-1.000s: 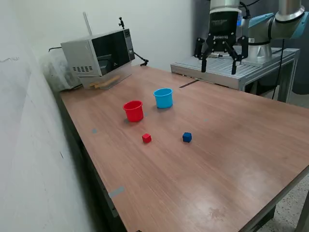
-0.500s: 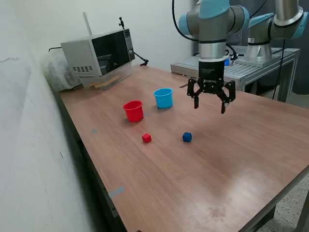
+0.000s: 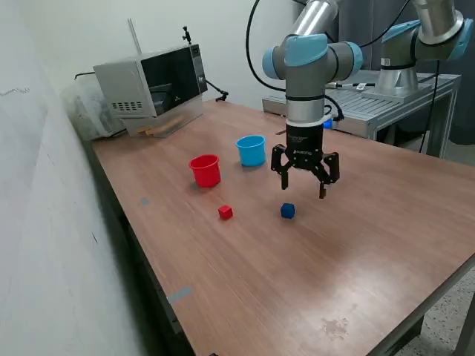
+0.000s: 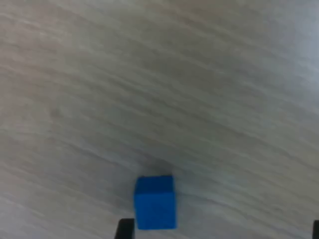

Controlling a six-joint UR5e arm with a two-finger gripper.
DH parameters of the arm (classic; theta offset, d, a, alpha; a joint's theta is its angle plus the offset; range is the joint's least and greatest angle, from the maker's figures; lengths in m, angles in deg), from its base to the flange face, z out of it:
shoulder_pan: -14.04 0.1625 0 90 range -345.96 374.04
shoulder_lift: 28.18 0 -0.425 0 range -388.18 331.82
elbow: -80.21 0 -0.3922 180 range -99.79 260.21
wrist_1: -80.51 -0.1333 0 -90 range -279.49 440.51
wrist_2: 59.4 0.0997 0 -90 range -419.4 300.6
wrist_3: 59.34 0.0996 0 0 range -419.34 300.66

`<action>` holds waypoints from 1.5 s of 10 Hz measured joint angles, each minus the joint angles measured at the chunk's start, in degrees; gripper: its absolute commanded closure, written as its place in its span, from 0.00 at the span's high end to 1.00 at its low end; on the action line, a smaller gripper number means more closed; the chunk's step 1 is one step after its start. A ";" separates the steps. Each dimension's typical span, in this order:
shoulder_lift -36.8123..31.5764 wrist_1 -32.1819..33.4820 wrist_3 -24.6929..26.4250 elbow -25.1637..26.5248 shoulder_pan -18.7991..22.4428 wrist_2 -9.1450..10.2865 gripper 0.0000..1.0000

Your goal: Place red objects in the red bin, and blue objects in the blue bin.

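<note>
**Open gripper hangs above the blue cube**

The gripper (image 3: 303, 181) points straight down with its fingers spread wide and nothing between them. It hangs over the middle of the table (image 3: 386, 222), clear of the surface, just above and slightly to the exterior view's right of the blue cube (image 3: 287, 211). In the wrist view the same blue cube (image 4: 155, 201) sits on the wood grain close to one dark fingertip (image 4: 124, 229); that picture is blurred.

The red cube (image 3: 225, 212) lies on the table to the exterior view's left of the blue cube, apart from it, on the side nearer the table's left edge. Only one cube of each colour shows.

The red cup (image 3: 205, 170) stands upright beyond the red cube, toward the far end of the table. The light blue cup (image 3: 251, 150) stands upright just beside it, a little farther back. Both cubes are outside the cups.

A microwave (image 3: 152, 85) sits at the far left corner of the table.
</note>
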 measured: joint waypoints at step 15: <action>3.87 2.45 -4.36 -1.14 -3.13 0.36 0.00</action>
